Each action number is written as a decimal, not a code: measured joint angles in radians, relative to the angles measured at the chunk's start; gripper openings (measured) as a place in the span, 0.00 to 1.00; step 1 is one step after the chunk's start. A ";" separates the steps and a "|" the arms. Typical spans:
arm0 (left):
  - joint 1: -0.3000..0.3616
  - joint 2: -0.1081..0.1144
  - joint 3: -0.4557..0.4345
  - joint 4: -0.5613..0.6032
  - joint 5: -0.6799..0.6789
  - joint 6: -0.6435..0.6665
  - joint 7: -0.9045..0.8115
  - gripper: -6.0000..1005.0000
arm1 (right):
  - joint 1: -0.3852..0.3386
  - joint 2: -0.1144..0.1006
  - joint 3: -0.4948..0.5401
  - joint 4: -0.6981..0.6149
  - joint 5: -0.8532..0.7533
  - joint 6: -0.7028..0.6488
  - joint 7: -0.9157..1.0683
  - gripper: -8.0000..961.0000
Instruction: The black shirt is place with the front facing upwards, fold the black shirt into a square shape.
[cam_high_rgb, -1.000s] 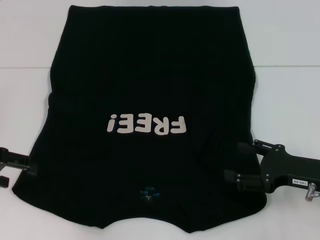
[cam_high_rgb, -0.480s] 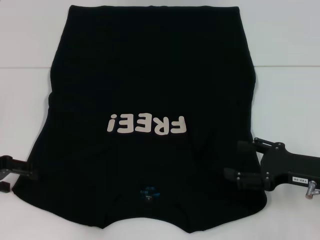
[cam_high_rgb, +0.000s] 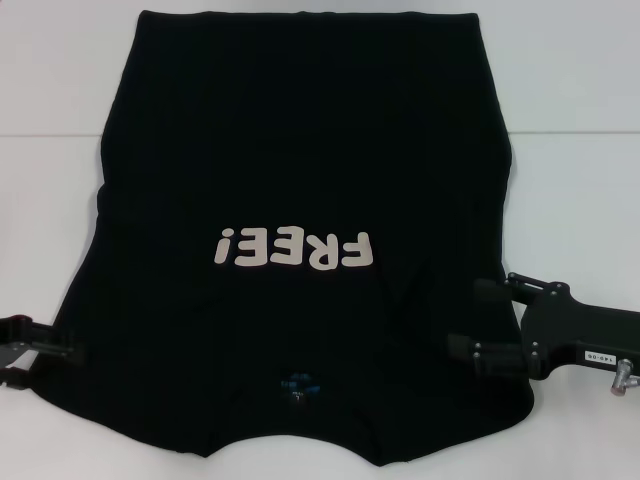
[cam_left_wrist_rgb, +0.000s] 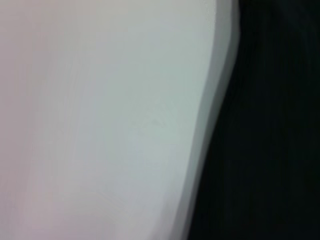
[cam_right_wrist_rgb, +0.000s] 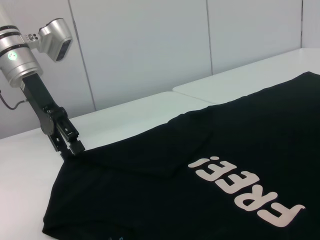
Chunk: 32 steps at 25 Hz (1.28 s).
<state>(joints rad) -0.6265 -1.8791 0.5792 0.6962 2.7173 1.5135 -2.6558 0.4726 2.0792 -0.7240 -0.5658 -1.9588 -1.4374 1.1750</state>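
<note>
The black shirt (cam_high_rgb: 300, 200) lies spread flat, front up, filling the middle of the head view, with its hem along the top of the frame and its neck at the bottom centre. The pale "FREE!" lettering (cam_high_rgb: 292, 249) sits just below mid-frame, and a small blue neck label (cam_high_rgb: 297, 383) shows near the lower edge.

The right wrist view gives what the head view lacks: a low, slanting look across the cloth, where a soft fold ridge runs through the fabric left of the lettering, and the left end effector (cam_right_wrist_rgb: 70, 145) stands at the shirt's corner with its fingertips down at the cloth edge. Those fingers are open, not pinching the cloth. In the head view it appears only at the lower left frame edge (cam_high_rgb: 45, 345), touching the shirt's border.

The left wrist view shows only the shirt's dark edge on the right of its frame against pale worktop (cam_left_wrist_rgb: 100, 120).

The right end effector (cam_high_rgb: 478, 322) rests at the lower right of the head view, its two fingers spread apart over the shirt's side edge.

Bare white worktop (cam_high_rgb: 580, 180) lies open along both sides of the shirt and beyond the hem.
</note>
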 joint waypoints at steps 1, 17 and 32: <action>-0.002 -0.002 0.000 -0.003 -0.001 -0.001 0.001 0.93 | 0.000 0.000 0.000 0.001 0.000 0.000 0.000 0.96; -0.015 -0.027 -0.007 0.036 -0.003 -0.005 0.043 0.76 | -0.001 0.003 0.007 -0.002 0.000 -0.005 0.015 0.95; -0.009 -0.029 -0.012 0.035 -0.004 -0.003 0.079 0.25 | 0.049 -0.062 0.000 -0.118 -0.135 0.003 0.457 0.95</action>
<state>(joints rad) -0.6350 -1.9082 0.5675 0.7314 2.7137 1.5101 -2.5768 0.5220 2.0172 -0.7238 -0.6837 -2.0936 -1.4342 1.6324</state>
